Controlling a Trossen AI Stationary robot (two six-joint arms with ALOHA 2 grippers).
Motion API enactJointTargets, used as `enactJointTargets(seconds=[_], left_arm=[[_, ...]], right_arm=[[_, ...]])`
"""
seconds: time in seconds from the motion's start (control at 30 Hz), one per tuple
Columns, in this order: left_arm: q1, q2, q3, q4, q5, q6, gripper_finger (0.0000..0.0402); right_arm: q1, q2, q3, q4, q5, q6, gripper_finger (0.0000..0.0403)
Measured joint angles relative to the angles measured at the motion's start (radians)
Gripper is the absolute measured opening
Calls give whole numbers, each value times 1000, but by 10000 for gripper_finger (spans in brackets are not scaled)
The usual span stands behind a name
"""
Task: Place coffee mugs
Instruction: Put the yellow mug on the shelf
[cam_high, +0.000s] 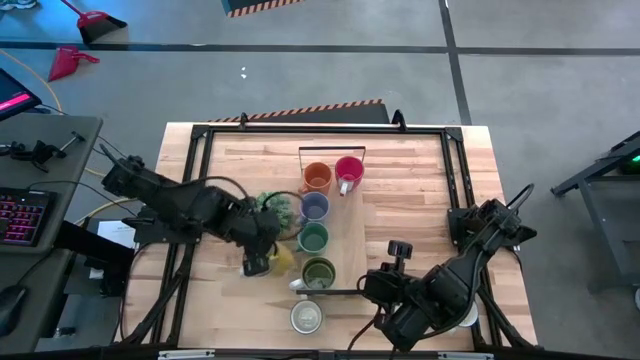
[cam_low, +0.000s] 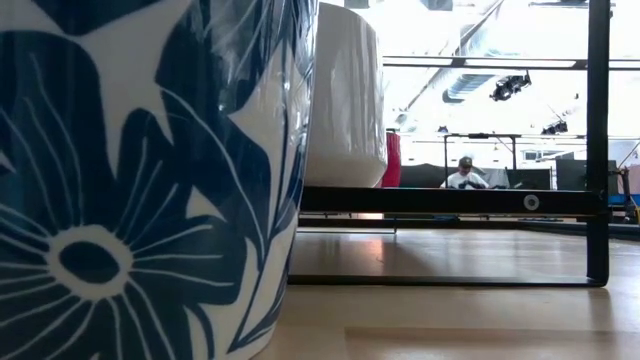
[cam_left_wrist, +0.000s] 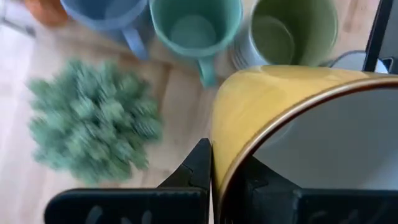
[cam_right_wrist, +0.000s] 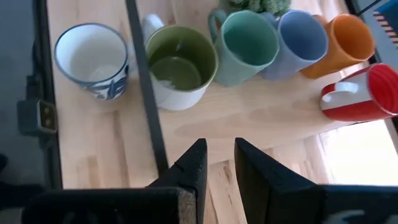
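While the high view shows orange (cam_high: 316, 177), red (cam_high: 349, 170), blue (cam_high: 314, 207), teal (cam_high: 313, 237) and olive mugs (cam_high: 318, 272) grouped mid-table, the left gripper (cam_high: 262, 262) sits beside them. Its wrist view shows its fingers pinching a yellow mug's rim (cam_left_wrist: 273, 93). The right wrist view shows the right gripper (cam_right_wrist: 219, 163) slightly parted, empty, above bare wood.

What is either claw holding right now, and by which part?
The left claw grips a yellow mug by its rim, one finger inside and one outside. The right claw holds nothing.
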Motion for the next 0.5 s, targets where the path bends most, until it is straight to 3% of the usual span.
enactJointTargets(seconds=[0.27,0.5], left_arm=[[169,144,227,-25,-12,293,9],[268,323,512,-72,-5,489,9]], right_arm=[[30,-27,0,0,112,21,60],[85,-70,2,0,171,65,60]])
